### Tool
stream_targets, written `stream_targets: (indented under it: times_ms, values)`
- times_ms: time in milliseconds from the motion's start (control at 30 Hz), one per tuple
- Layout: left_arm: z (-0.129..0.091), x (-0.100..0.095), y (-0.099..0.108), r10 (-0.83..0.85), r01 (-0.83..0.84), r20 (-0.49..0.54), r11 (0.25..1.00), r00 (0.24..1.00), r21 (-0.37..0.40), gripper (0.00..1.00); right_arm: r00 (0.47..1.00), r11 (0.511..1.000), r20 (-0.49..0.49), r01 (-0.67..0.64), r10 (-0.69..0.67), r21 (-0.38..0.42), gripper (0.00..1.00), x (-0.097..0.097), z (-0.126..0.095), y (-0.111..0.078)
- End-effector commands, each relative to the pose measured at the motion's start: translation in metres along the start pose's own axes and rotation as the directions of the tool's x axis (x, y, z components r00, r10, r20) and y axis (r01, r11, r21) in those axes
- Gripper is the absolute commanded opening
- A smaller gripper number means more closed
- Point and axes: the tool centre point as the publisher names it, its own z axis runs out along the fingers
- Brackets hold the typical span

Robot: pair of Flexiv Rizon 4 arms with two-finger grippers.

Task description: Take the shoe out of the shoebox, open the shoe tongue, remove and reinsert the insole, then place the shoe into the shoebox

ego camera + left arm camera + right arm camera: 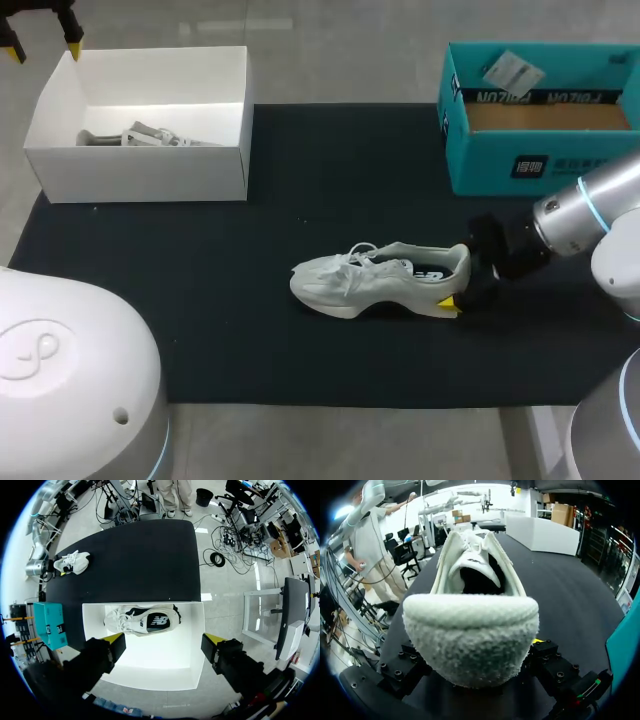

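The white box (140, 175) far left holds a second shoe (145, 621); my left pincer (162, 647) hangs wide above it. The teal box (500, 165) far right holds cardboard (545, 117). The shoe (375, 280) lies mid desk (250, 330), open room all round, its heel seemingly clamped in my right pincer (458, 292).

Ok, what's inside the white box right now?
One white shoe sits upright near one wall of the box. Nothing else shows on the floor. Whatever lies under that shoe is covered.
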Motion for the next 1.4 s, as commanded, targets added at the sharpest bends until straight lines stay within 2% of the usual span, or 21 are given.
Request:
stream_targets:
  times_ms: [33,100,233,267,300,367,400,433,467,500,600,833,967,1100,1400]
  values:
    - [0.000,0.000,0.000,0.001,-0.001,-0.001,1.000,1.000,0.000,1.00,1.000,1.000,0.002,-0.001,0.001,0.003,0.00,-0.001,0.006,-0.002]
    - [-0.001,-0.016,-0.003,-0.042,0.042,-0.018,0.999,0.999,-0.012,1.00,1.000,1.000,0.002,-0.001,0.001,0.003,0.00,-0.001,0.006,-0.002]
    - [-0.004,-0.033,-0.011,-0.117,0.117,0.001,0.993,0.993,-0.022,1.00,1.000,1.000,0.002,-0.001,0.001,0.003,0.00,-0.001,0.006,-0.002]
    - [-0.004,-0.036,-0.011,-0.193,0.193,0.007,0.981,0.981,-0.012,1.00,1.000,1.000,0.002,-0.001,0.001,0.003,0.00,-0.001,0.006,-0.002]
    - [-0.005,-0.039,-0.013,-0.217,0.218,0.067,0.976,0.974,-0.006,1.00,1.000,1.000,0.002,-0.001,0.001,0.003,0.00,-0.001,0.006,-0.002]
    - [-0.004,-0.043,-0.016,-0.387,0.383,0.122,0.922,0.914,0.058,1.00,1.000,1.000,0.002,-0.001,0.001,0.003,0.00,-0.001,0.006,-0.002]
    - [-0.004,-0.045,-0.018,-0.441,0.437,0.144,0.897,0.886,0.062,1.00,1.000,1.000,0.002,-0.001,0.001,0.003,0.00,-0.001,0.006,-0.002]
    - [-0.002,-0.046,-0.021,-0.562,0.553,0.137,0.827,0.816,0.100,1.00,1.000,1.000,0.002,-0.001,0.001,0.003,0.00,-0.001,0.006,-0.002]
    - [-0.001,-0.047,-0.023,-0.596,0.584,0.179,0.803,0.783,0.122,1.00,1.000,1.000,0.002,-0.001,0.001,0.003,0.00,-0.001,0.006,-0.002]
    - [0.002,-0.048,-0.026,-0.674,0.651,0.185,0.738,0.715,0.174,1.00,1.000,1.000,0.002,-0.001,0.001,0.003,0.00,-0.001,0.006,-0.002]
    - [0.005,-0.058,-0.033,-0.749,0.737,0.222,0.659,0.624,0.152,1.00,1.000,1.000,0.002,-0.001,0.001,0.003,0.00,-0.001,0.006,-0.002]
    - [0.002,-0.081,-0.040,-0.828,0.827,0.188,0.552,0.528,0.109,1.00,1.000,1.000,0.002,-0.001,0.001,0.003,0.00,-0.001,0.006,-0.002]
    - [0.001,-0.109,-0.049,-0.826,0.824,0.152,0.559,0.543,0.091,1.00,1.000,1.000,0.002,-0.001,0.001,0.003,0.00,-0.001,0.006,-0.002]
    - [0.000,-0.146,-0.053,-0.768,0.761,0.103,0.640,0.632,0.108,1.00,1.000,1.000,0.002,-0.001,0.001,0.003,0.00,-0.001,0.006,-0.002]
    - [0.000,-0.146,-0.053,-0.768,0.761,0.103,0.640,0.632,0.108,1.00,1.000,1.000,0.002,-0.001,0.001,0.003,0.00,-0.001,0.006,-0.002]
